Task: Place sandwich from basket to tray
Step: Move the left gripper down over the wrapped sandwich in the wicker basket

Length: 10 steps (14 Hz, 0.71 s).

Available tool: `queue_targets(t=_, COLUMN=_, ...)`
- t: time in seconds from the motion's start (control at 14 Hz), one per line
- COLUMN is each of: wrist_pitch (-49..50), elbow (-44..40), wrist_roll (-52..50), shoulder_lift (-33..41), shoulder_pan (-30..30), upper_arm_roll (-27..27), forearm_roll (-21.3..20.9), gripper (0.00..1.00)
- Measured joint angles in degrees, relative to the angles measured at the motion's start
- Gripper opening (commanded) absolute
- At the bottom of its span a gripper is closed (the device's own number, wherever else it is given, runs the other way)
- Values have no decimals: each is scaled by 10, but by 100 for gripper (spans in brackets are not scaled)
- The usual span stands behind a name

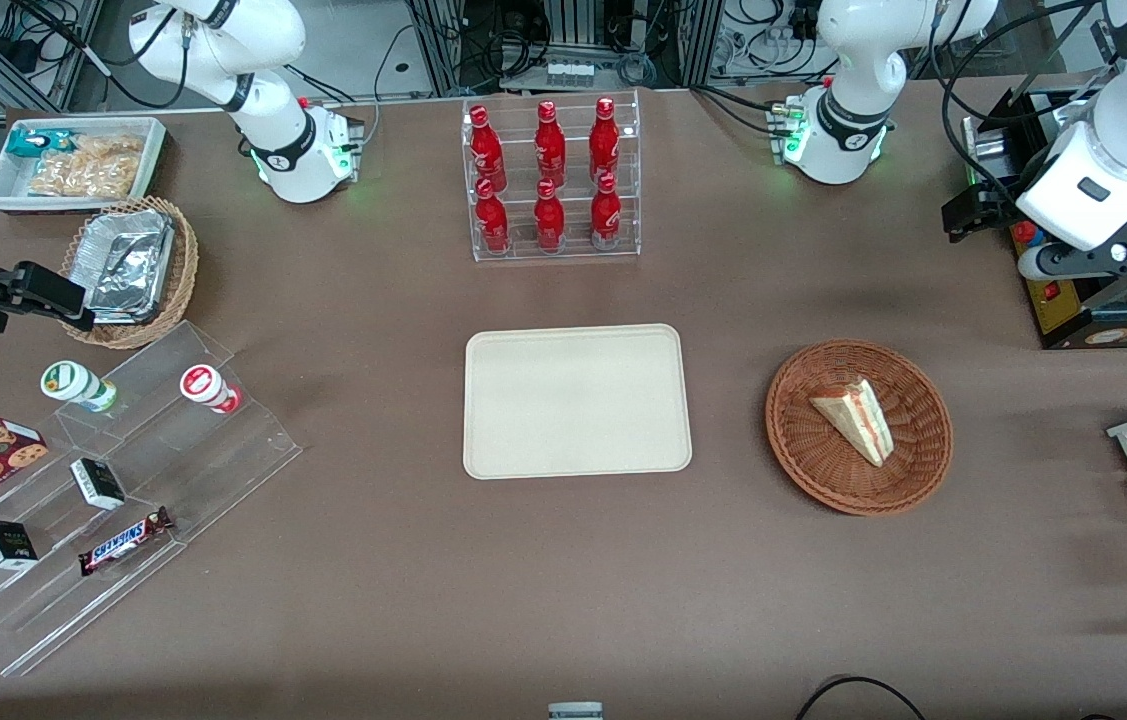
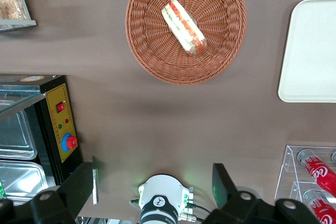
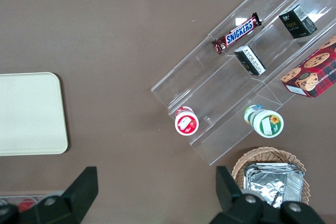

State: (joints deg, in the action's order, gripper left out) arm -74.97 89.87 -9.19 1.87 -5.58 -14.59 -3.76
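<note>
Brown tabletop (image 1: 373,560) fills the front view. At its centre lies the flat rectangular cream-beige tray (image 1: 578,400), bare. Right of centre, well apart from the tray, sits the round reddish-brown wicker basket (image 1: 813,455), with the small triangular white-bread sandwich (image 1: 856,418) lying in it. At the upper right edge, the left arm's gripper (image 2: 155,184) hangs high over the table, jaws spread wide and holding nothing.
</note>
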Motion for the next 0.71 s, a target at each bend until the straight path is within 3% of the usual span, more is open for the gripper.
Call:
queue_targets(t=0.36, wrist_pitch=0, elbow=0, wrist_roll=0, shoulder_lift=-5, shoulder_pan=0, upper_arm_roll=0, forearm_roll=0, gripper=100)
queue_targets(t=0.71, wrist_pitch=-25, elbow=2, wrist_roll=-4, shoulder_lift=-81, shoulder_pan=-4, upper_arm_roll=6, forearm_roll=-2, gripper=100)
